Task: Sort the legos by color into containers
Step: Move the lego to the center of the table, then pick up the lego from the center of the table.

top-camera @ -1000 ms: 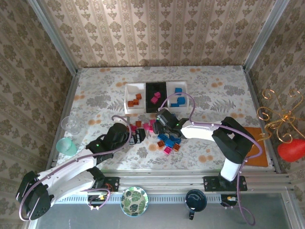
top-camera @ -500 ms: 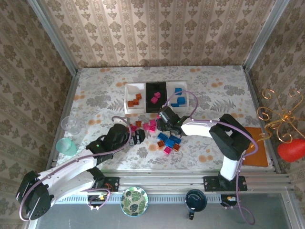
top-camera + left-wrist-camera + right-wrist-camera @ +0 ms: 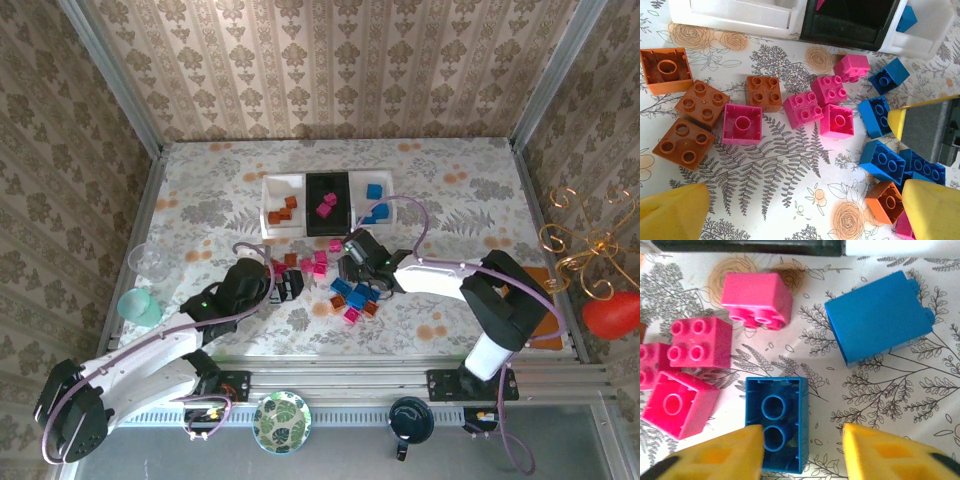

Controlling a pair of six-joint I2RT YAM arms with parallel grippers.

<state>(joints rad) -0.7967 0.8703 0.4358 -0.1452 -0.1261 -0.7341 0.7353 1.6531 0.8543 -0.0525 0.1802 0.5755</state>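
Note:
The containers stand at the table's middle back: a white tray (image 3: 283, 205) with orange-brown legos, a black tray (image 3: 327, 203) with pink ones, and a white tray (image 3: 372, 203) with blue ones. Loose legos (image 3: 345, 285) lie in front of them. My right gripper (image 3: 802, 452) is open low over an upside-down blue lego (image 3: 777, 422). Its left finger overlaps that lego's edge and its right finger stands clear. A larger blue lego (image 3: 880, 317) and pink legos (image 3: 756, 300) lie beyond. My left gripper (image 3: 800, 215) is wide open above bare table, with orange-brown (image 3: 695, 105), pink (image 3: 802, 109) and blue legos (image 3: 882, 161) ahead.
A clear cup (image 3: 150, 260) and a teal cup (image 3: 138, 305) stand at the left edge. An orange mat (image 3: 545, 300), a gold wire ornament (image 3: 585, 245) and a red heart (image 3: 612, 315) are at the right. A green plate (image 3: 281, 421) sits on the near rail.
My right gripper has shifted slightly right, its arm swinging out to the right, and a pink lego by the black tray has come into sight. The left arm has stayed still.

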